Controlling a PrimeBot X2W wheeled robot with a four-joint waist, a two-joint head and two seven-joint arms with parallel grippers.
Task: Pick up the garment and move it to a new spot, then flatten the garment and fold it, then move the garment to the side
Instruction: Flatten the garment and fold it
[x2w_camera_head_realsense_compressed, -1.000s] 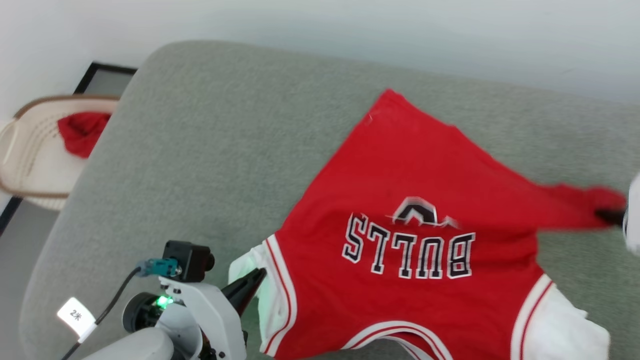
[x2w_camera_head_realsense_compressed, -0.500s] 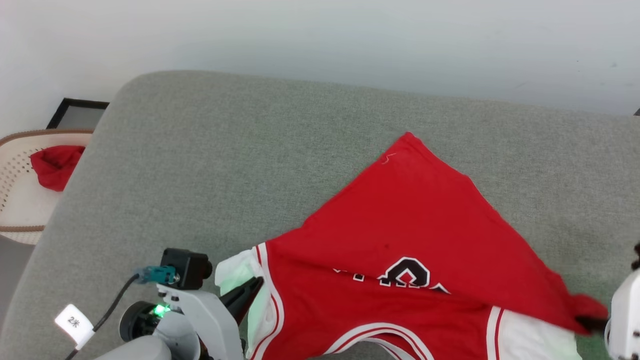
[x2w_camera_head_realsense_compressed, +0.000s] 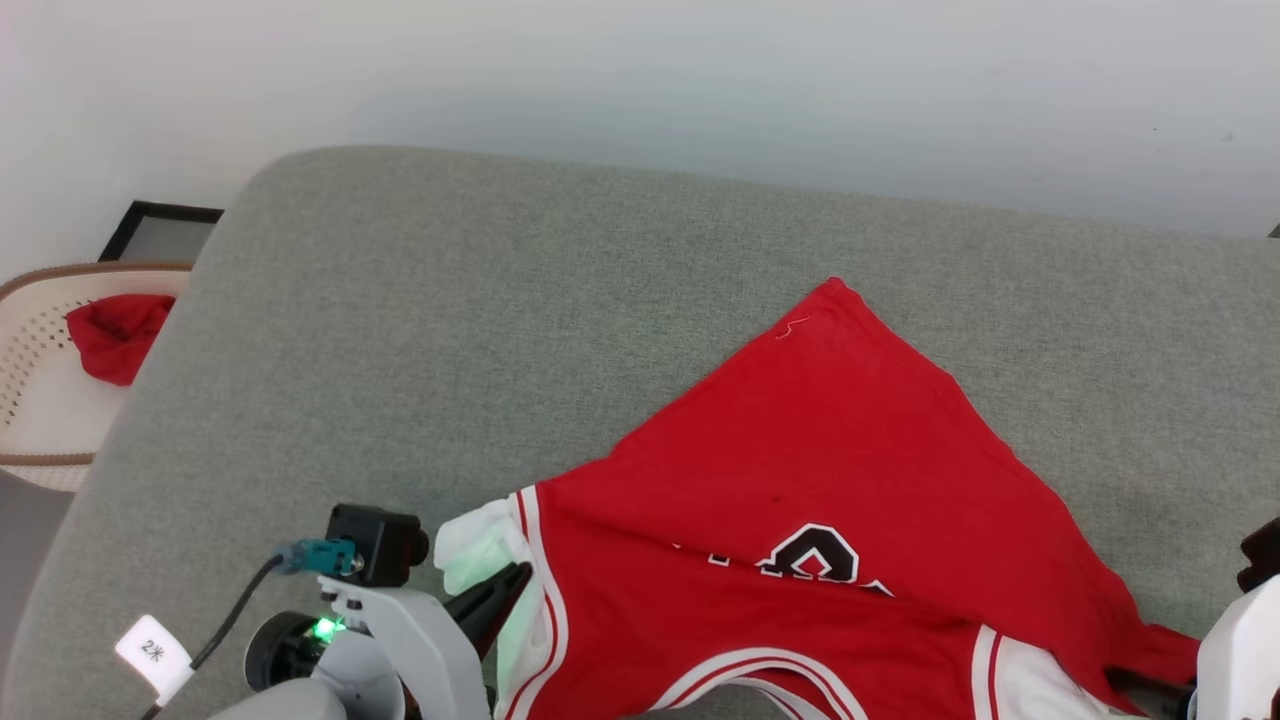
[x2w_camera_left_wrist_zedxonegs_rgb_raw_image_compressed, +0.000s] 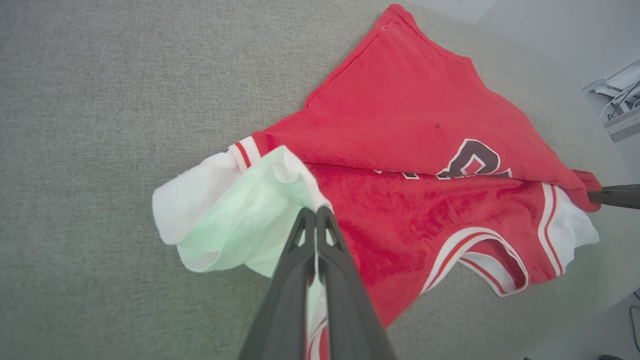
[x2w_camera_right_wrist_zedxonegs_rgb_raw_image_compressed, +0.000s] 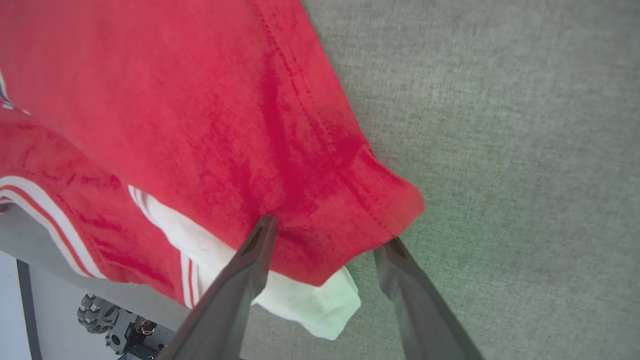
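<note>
head view: one large red basketball jersey (x2w_camera_head_realsense_compressed: 800, 470) with white lining, red-and-white striped trim and black white-outlined letters lies on the grey fabric-covered tabletop (x2w_camera_head_realsense_compressed: 450, 330), toward its near right part. it is folded over itself so the lettering is half hidden. two grippers are seen. the left gripper (x2w_camera_head_realsense_compressed: 505, 590) is at the lower left, its dark fingers pinched on the white lining at the jersey's left edge. one dark finger of the right gripper (x2w_camera_head_realsense_compressed: 1135, 682) is at the lower right, by the jersey's red corner. beyond the tabletop's left end stands one cream perforated basket (x2w_camera_head_realsense_compressed: 40, 420) with one small plain red cloth (x2w_camera_head_realsense_compressed: 110, 335) in it.

left wrist view: the left gripper's two fingers are pressed together with a fold of white lining caught between them. one dark finger of the right gripper reaches in from the right edge to the jersey's far red corner.

right wrist view: the right gripper's two fingers stand wide apart, clamping nothing. the jersey's red corner lies between them on the tabletop, with one white lining flap poking out beneath it.
</note>
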